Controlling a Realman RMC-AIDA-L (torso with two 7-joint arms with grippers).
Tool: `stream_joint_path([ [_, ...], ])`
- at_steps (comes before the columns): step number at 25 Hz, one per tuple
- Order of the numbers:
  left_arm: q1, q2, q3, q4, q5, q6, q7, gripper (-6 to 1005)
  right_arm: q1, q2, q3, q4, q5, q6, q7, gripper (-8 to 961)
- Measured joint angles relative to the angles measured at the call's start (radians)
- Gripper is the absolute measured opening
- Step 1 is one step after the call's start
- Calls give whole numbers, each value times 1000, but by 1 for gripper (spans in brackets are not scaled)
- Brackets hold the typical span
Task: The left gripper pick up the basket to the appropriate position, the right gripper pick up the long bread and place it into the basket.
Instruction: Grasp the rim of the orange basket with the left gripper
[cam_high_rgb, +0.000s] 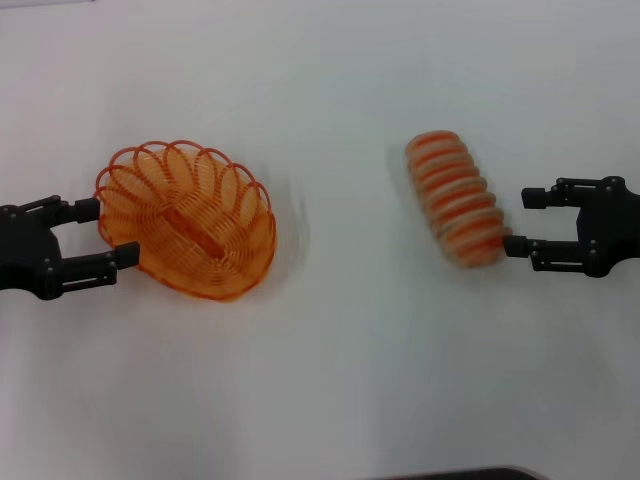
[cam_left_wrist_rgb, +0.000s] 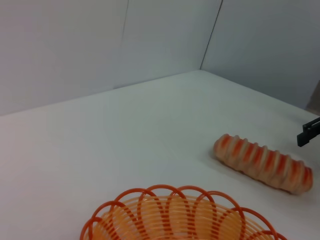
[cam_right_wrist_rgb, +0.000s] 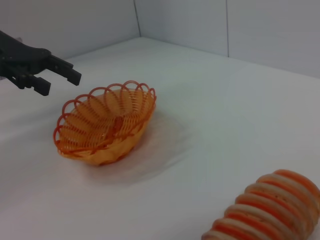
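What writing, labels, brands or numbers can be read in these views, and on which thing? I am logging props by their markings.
None: no readable text shows in any view.
The basket is plain orange wire.
The long bread bears only orange stripes.
The left gripper, the right gripper and the white table show no marks.

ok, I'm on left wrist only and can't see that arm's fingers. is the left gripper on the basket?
Observer: Not closed on it. The left gripper is open at the left end of the basket.
Operator: And the right? I only get a black tip.
Observer: The right gripper is open too, just right of the long bread, not holding it.
Operator: Basket empty?
Observer: Yes, the right wrist view shows only its own wire floor inside.
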Motion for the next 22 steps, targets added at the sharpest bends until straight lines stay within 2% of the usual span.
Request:
stream_joint_path([
  [17, 1, -1, 13, -6, 10, -46, 38, 840, 15, -1, -1, -1, -6, -2, 5, 733],
  [22, -20, -4, 9, -1, -8, -102, -37, 839, 15, 0, 0, -1, -6, 4, 5, 732],
])
